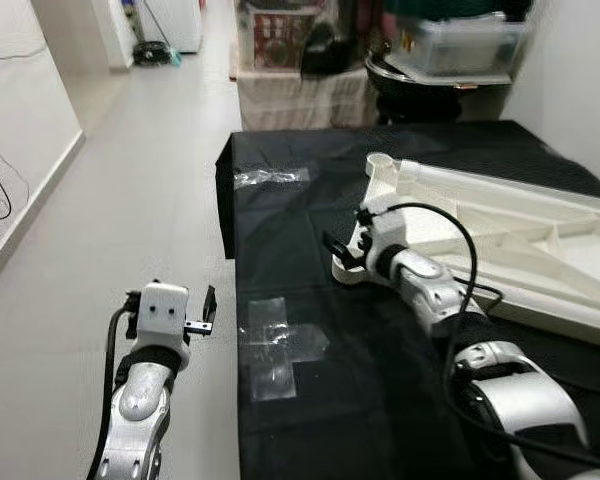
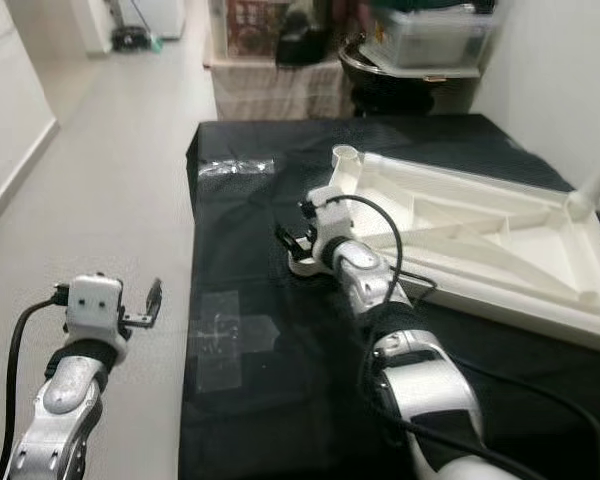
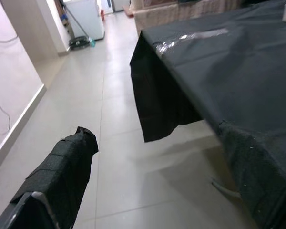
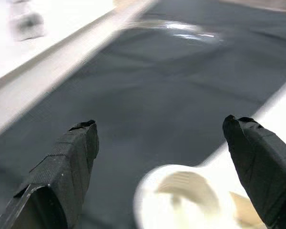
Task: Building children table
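Bench under black cloth fills centre-right of frame. White children's tabletop lies underside-up at right, corner leg sockets exposed. Right hand sits at its near-left corner socket, fingers apart, gripping nothing. Left hand hovers lower left over the floor, idle, looks apart. Risk: a push on that corner slides the top across the cloth.

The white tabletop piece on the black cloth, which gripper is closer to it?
Right. The right gripper hangs open right over the white tabletop's near corner socket, while the left gripper hangs over the floor, off the black-covered table.
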`<state>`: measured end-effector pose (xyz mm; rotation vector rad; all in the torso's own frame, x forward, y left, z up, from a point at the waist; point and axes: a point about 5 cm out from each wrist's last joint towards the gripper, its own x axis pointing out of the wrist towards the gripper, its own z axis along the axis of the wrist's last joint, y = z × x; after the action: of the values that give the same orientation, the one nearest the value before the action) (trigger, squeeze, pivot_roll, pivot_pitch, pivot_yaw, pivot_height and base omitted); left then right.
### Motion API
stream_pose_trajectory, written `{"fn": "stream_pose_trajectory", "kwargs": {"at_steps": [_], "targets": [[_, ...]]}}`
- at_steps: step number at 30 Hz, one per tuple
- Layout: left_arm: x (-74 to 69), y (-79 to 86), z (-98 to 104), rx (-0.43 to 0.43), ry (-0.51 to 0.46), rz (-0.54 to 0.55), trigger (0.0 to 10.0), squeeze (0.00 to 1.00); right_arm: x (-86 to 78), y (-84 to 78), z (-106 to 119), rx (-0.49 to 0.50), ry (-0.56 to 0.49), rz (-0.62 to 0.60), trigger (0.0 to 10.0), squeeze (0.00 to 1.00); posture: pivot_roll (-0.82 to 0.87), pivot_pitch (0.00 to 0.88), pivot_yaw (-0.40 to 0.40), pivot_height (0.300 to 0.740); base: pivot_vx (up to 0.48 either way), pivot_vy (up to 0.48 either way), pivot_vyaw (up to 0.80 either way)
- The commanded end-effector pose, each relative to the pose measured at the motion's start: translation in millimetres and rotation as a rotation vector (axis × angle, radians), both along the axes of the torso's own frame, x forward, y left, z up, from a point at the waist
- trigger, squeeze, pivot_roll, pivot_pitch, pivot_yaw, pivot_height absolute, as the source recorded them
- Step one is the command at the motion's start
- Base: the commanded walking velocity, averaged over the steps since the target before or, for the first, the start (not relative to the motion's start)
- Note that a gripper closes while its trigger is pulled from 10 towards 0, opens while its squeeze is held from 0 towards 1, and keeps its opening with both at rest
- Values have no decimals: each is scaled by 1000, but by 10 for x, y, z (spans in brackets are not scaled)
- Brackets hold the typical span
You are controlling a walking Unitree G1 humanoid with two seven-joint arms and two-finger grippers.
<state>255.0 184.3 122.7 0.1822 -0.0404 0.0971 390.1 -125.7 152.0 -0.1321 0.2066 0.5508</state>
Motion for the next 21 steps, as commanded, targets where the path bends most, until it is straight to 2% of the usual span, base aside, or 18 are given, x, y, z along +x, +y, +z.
{"fn": "stream_pose_trajectory", "kwargs": {"at_steps": [1,5,9,11,12,15,21], "targets": [[-3,8,-2,5,4,3,10000,0,-34,41,-36,-21,18,64,10000,0,149,0,-111,740,0,0,0],[1,-13,-10,4,6,-2,10000,0,-51,-25,-121,-105,17,61,10000,0,145,0,-109,740,0,0,0],[11,-17,-8,3,5,-4,10000,0,-55,-31,-154,-120,31,60,10000,0,144,0,-108,740,0,0,0],[16,-18,-3,4,4,-5,10000,0,-51,-86,-241,-181,91,-5,10000,0,151,0,-113,740,0,0,0],[13,-9,-2,6,5,-2,10000,0,-46,-126,-268,-191,118,-49,10000,0,155,0,-116,740,0,0,0],[5,8,-3,7,5,2,10000,0,-48,-166,-294,-188,155,-83,10000,0,155,0,-116,740,0,0,0],[1,5,-12,7,8,3,10000,0,-101,-159,-372,-208,211,-18,10000,0,147,0,-117,740,0,0,0]]}}
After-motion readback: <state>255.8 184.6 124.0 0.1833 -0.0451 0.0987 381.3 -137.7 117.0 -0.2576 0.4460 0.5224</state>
